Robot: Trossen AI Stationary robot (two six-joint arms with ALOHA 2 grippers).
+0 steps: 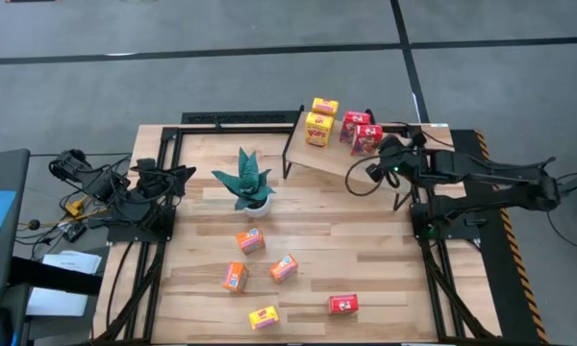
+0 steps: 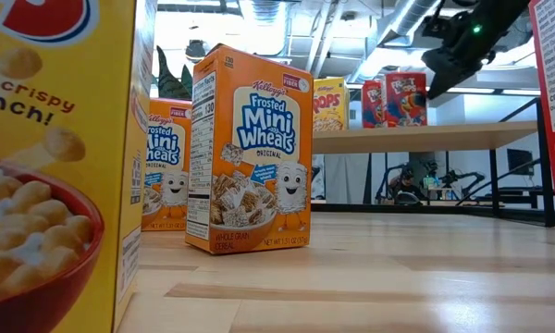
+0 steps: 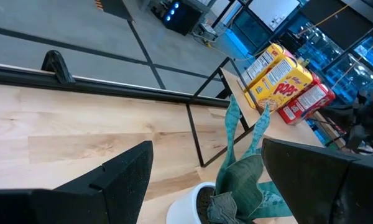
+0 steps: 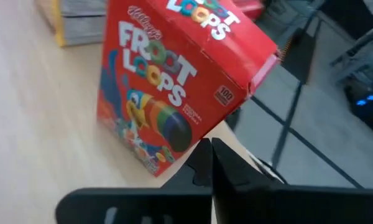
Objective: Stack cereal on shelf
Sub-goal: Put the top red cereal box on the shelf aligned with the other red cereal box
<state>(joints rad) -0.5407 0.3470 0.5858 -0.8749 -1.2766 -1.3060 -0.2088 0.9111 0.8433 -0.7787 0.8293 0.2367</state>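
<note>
The right tool [image 1: 375,171] hangs at the near right edge of the shelf [image 1: 332,159], just beside the red cereal box [image 4: 174,81] nearest it. Its fingers are pressed together with nothing between them. The left tool [image 1: 178,178] waits over the left side of the desk [image 1: 385,259], beside the teal plant [image 1: 248,183], with its fingers spread wide and empty.

Four boxes stand on the shelf: two yellow boxes [image 1: 320,120] toward its left and two red boxes [image 1: 361,133] toward its right. Five boxes remain on the desk below the plant: three orange boxes [image 1: 251,240], one yellow box [image 1: 263,317] and one red box [image 1: 342,305]. In the low view, two of the orange boxes stand upright on the desk.

Judged from this layout, the stacking is a little under half done. The right tool is empty and at the shelf, which suggests a placement has just finished or a box is being nudged into line; the frames do not settle which.

The next move calls for the following:
1. Clear the right tool away from the red box without tipping it.
2. Spread the fingers.
3. Travel down to one of the five loose boxes on the desk; the red box is the closest to the right arm's side.
4. Grip it across its narrow faces and carry it above the shelf edge before setting it down.
</note>
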